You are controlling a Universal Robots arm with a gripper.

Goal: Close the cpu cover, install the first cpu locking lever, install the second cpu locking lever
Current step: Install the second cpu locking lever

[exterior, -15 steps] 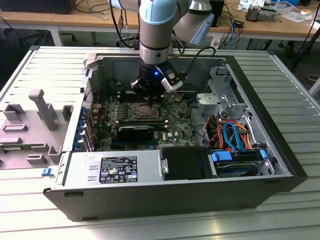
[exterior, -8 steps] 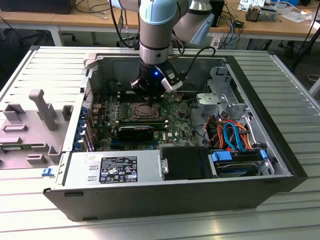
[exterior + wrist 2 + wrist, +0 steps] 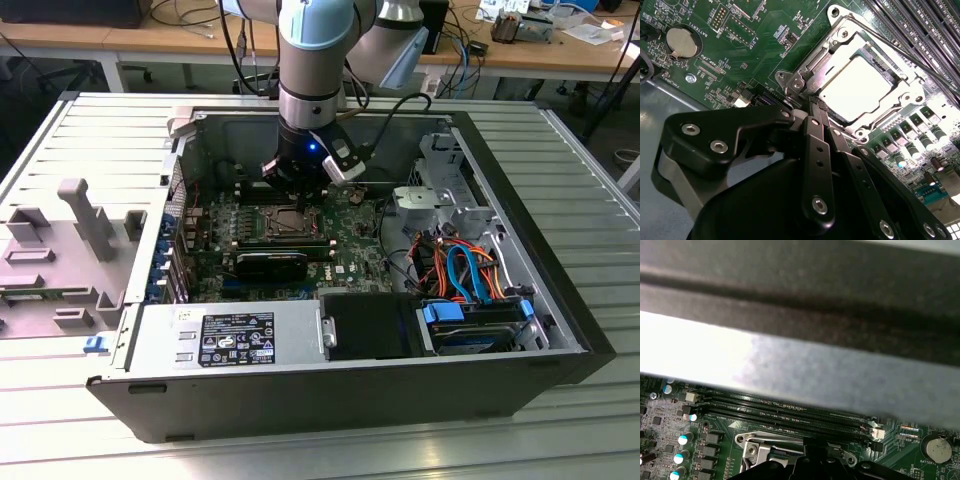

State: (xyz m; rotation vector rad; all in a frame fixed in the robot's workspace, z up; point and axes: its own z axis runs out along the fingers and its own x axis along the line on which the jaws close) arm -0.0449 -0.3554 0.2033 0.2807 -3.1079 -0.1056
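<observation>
One grey plastic fixture (image 3: 85,225) lies on the bench (image 3: 60,400) at the exterior view's left, beside the open case (image 3: 565,300). Inside, nearest the camera, sits the power box (image 3: 160,345) with a printed label (image 3: 238,338) on its top; I leave its wording unread, as I do the fine white lettering on the green board (image 3: 345,265). Towards the middle of the board is the cpu cover (image 3: 290,222), which looks folded down flat on its socket, with the bright chip (image 3: 855,85) showing through its square opening in the second wrist view. So the first step appears done, and I judge the work to be on a locking lever (image 3: 890,46), the thin rod running along one edge of the cover next to the memory slots (image 3: 925,25); whether that rod is hooked down I cannot tell. The gripper (image 3: 300,195) hangs straight above the socket, its tip down at one corner of the cover, just beside the hinge bracket. In the second wrist view its two black bars lie side by side with no gap and nothing between them, so it looks closed and empty, pressing, not holding. A coin cell (image 3: 681,42) sits well apart from it on the board. At the exterior view's right are the drive bay (image 3: 450,170) and the blue and orange cables (image 3: 465,270).
</observation>
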